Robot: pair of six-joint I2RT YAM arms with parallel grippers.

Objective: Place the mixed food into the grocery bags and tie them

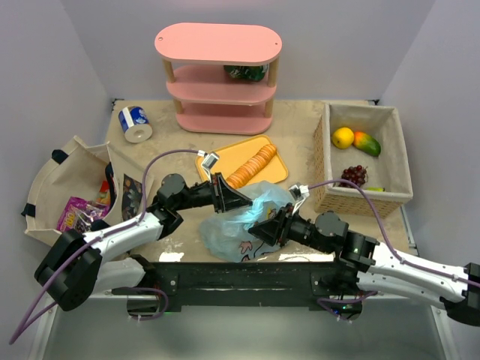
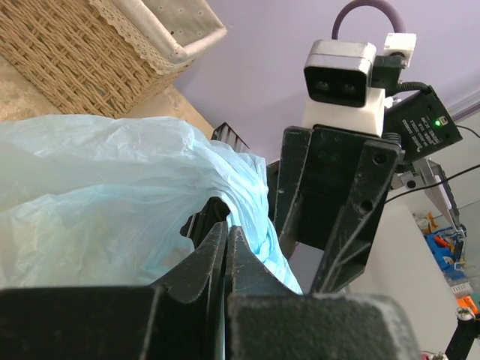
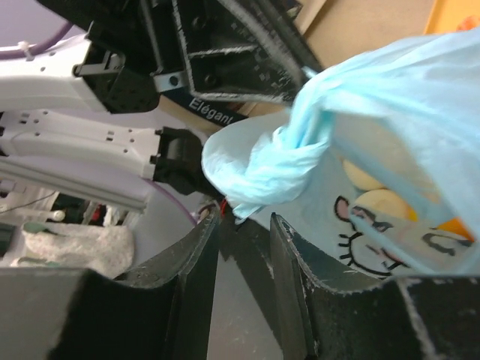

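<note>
- Pinching thin film, the left gripper [image 2: 226,234] was clamped shut on the grocery bag [image 1: 229,229]. The bag lay lower centre of the top view, btw. both arms, just in front of the orange tray [image 1: 225,157].
- Right gripper [image 3: 244,225]: jaws stood apart, with the twisted blue strand [image 3: 259,161] at the mouth of the gap. It wasn't clamped, as far as the wrist view showed.
- Risk: jaws could shut on the strand's tip only, or on air. Slippery film would then slide out & leave the tie loose.
- Risk: a hard pull vs. the left grip could tear the film or drag the bag off the table [image 1: 307,127].
- Hidden: the bag's contents. Only pale yellow and bright orange shapes [image 3: 360,176] showed above the cartoon print [image 3: 360,232]; couldn't tell which food.
- Couldn't tell if the twist was a finished knot.
- Farther off, a purple snack packet [image 1: 71,217] in the cloth tote [image 1: 67,161], left, and fruit [image 1: 352,139] in the wicker basket [image 1: 324,150], right, lay outside any bag.
- Far, upper centre: a dark-green item [image 1: 244,73] on the pink shelf [image 1: 217,41] was half cut off, so no ID.
</note>
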